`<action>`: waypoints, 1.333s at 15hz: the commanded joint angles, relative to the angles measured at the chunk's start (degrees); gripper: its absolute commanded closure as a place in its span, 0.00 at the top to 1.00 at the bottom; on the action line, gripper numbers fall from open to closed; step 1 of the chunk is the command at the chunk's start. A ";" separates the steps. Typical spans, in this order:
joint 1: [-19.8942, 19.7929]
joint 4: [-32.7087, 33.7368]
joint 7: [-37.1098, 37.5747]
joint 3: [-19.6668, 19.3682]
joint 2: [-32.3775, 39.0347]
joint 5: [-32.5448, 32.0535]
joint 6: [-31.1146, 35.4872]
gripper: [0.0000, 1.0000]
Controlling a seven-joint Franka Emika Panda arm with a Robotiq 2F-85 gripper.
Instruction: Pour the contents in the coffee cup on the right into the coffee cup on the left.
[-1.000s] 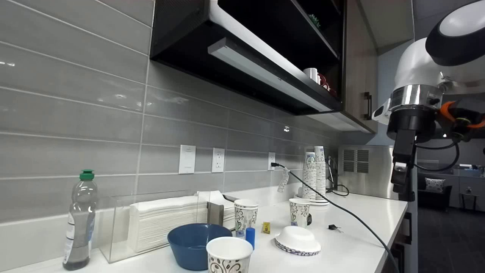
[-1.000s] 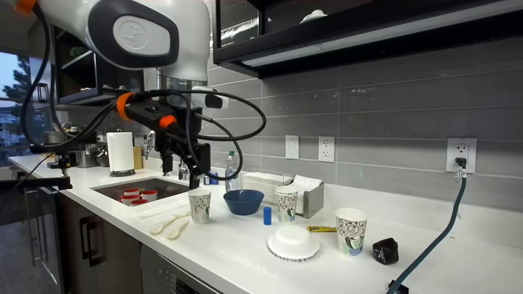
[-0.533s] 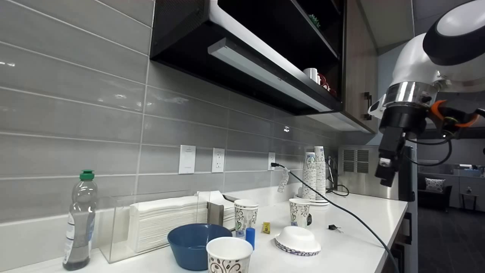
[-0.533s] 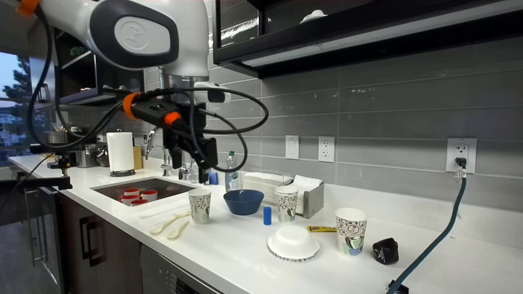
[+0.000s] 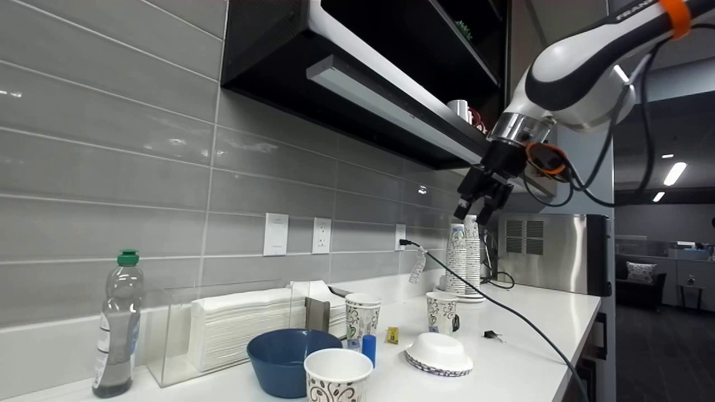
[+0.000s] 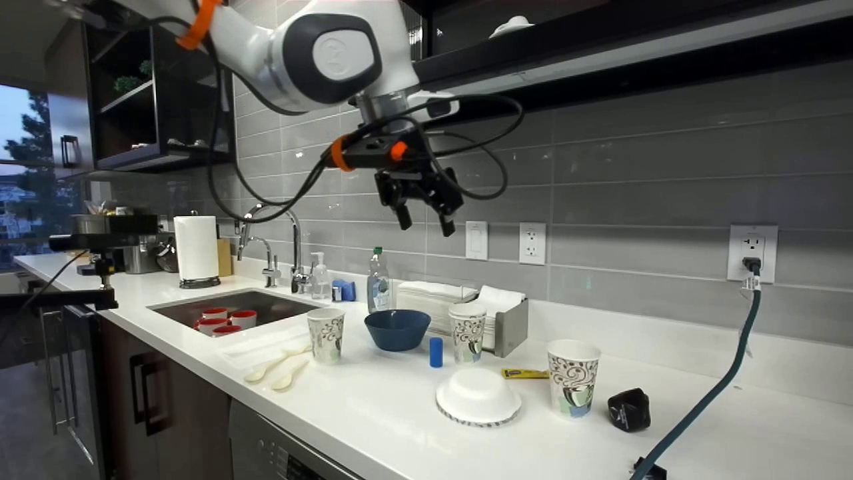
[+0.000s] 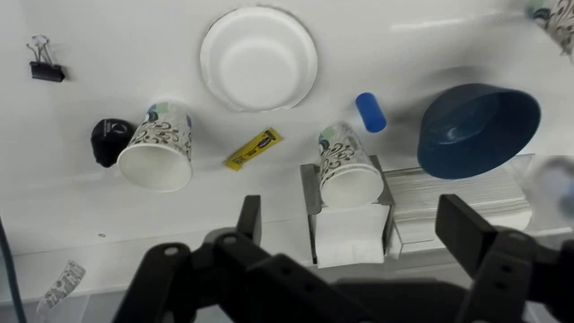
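Observation:
Three white paper coffee cups with a dark swirl pattern stand upright on the counter. In an exterior view, a cup stands at the left [image 6: 326,338], a cup in the middle [image 6: 468,337] and a cup at the right [image 6: 573,380]. All three also show in the wrist view: the right cup [image 7: 159,134], the middle cup [image 7: 343,154] and part of the left cup [image 7: 560,22]. The middle cup has a double rim line. No contents can be made out inside. My gripper [image 7: 356,220] is open and empty, high above the counter; it shows in both exterior views [image 5: 472,215] [image 6: 426,225].
A blue bowl [image 6: 398,331], a napkin holder [image 6: 512,330], a blue cylinder [image 6: 436,352], upturned paper bowls [image 6: 478,397] and a yellow packet [image 6: 525,374] lie among the cups. A green-capped bottle [image 5: 118,329] stands by the wall. A dark shelf [image 5: 413,106] overhangs. A cable [image 6: 726,380] crosses the counter.
My arm has swung from out by the counter's front edge towards the wall and the middle of the counter, and the gripper has risen and tilted. The cups stand where they were.

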 commanded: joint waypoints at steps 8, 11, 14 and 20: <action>-1.56 15.35 -8.79 -4.88 14.33 8.41 -3.18 1.00; -1.48 15.46 -8.79 -4.78 14.29 8.42 -3.25 1.00; -3.09 19.16 -7.08 -6.64 18.31 10.03 -5.04 1.00; -10.94 27.20 -5.01 -9.40 30.94 12.37 -5.56 1.00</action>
